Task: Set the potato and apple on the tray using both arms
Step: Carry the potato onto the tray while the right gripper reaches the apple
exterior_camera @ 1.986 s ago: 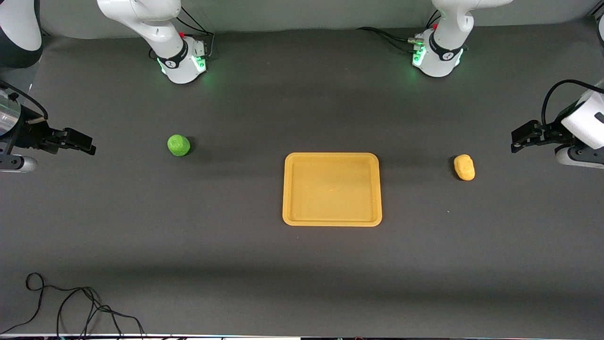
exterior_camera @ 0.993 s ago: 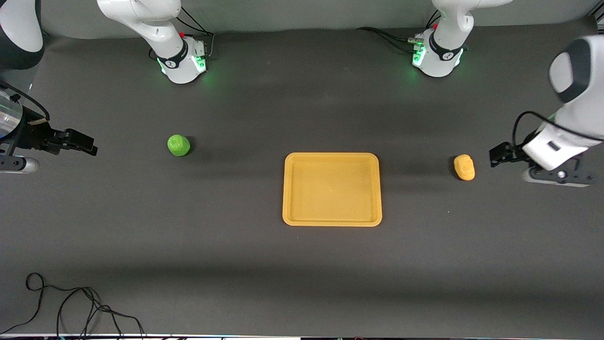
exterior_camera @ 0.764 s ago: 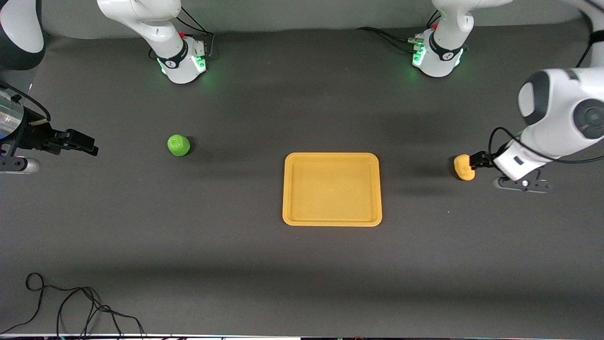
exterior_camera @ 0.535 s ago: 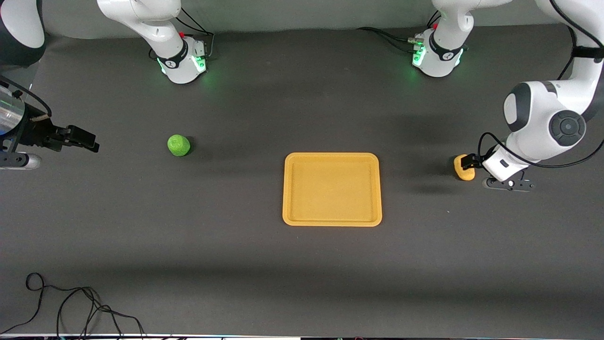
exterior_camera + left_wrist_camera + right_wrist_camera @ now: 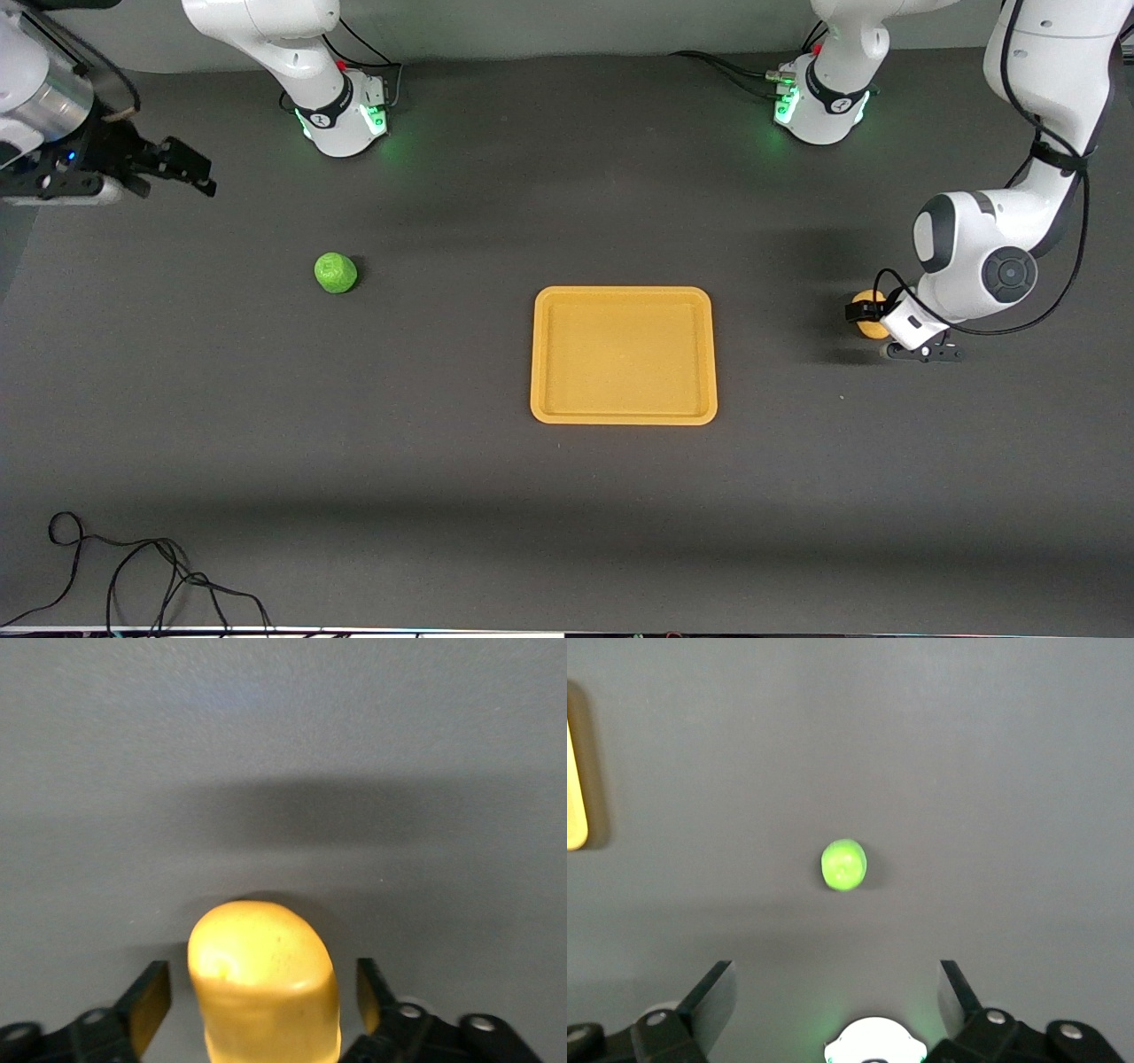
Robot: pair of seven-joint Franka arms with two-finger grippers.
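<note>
The yellow-orange potato point(image 5: 871, 329) lies on the table toward the left arm's end, beside the tray point(image 5: 623, 413). My left gripper point(image 5: 861, 313) is low over it. In the left wrist view the potato point(image 5: 264, 979) stands between the open fingers point(image 5: 146, 1005), with a gap on each side. The green apple point(image 5: 336, 272) lies toward the right arm's end, clear of the tray. My right gripper point(image 5: 197, 173) hangs open and empty in the air over the table's edge at that end. In the right wrist view point(image 5: 833, 997) the apple point(image 5: 843, 864) shows well ahead of it. The tray is empty.
A loose black cable point(image 5: 133, 567) lies at the table's near corner at the right arm's end. The two arm bases point(image 5: 341, 124) point(image 5: 819, 111) stand along the table's back edge. The right wrist view shows a strip of the tray's rim point(image 5: 574, 788).
My left gripper came in and down from the table's end and now straddles the potato. My right gripper swung toward the robots' end. Potato, apple and tray have not moved.
</note>
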